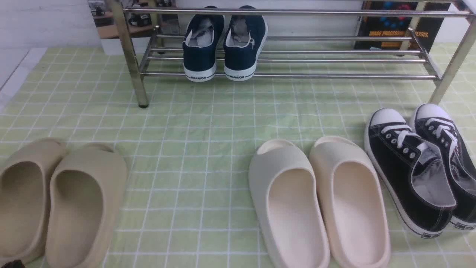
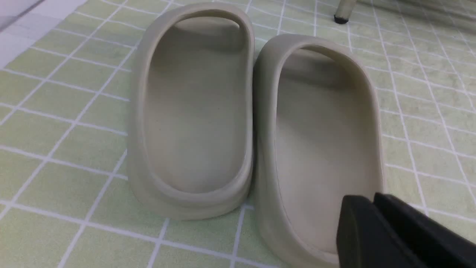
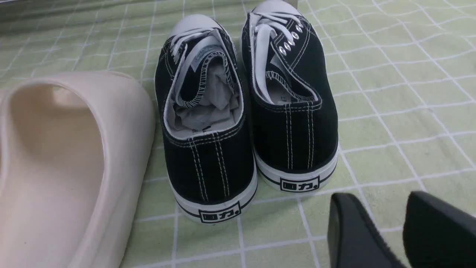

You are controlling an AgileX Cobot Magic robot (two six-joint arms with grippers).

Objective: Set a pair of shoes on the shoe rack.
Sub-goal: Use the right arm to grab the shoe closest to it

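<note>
White-toed black sneakers [image 1: 390, 160], navy sneakers [image 1: 200, 56], beige slippers [image 1: 81, 201] — pale-green cloth [image 1: 193, 123] gridded white.

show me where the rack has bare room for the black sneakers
On the shoe rack, the bars are bare from the navy sneakers across to its right end; a narrower gap lies between them and the left end. Crowded: the near right of the mat, where the black sneakers sit close beside the cream slippers.
</note>
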